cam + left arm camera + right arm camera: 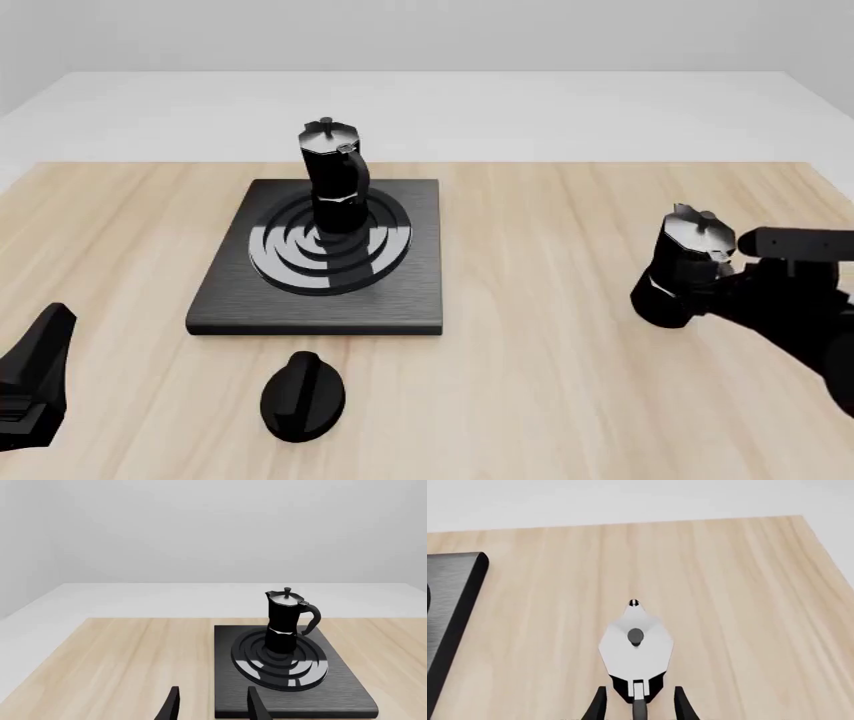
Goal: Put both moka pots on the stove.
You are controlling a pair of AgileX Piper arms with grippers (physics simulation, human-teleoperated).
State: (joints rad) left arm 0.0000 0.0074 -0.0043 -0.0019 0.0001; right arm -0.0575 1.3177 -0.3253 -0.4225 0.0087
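One moka pot (334,172) stands upright on the burner rings of the stove (227,300); the left wrist view shows the same moka pot (287,620) on the stove (347,687). The other moka pot (686,266) stands on the wooden table at the right. My right gripper (721,285) is open, its fingers on either side of that pot's handle. From above, that moka pot (636,645) shows its silvery lid just ahead of the right gripper (639,705). My left gripper (40,372) is open and holds nothing, low at the near left, and the left gripper (212,707) faces the stove.
A black oval knob (304,396) lies on the table just in front of the stove. The stove's edge (454,580) shows at the side of the right wrist view. The table's far edge meets a white floor.
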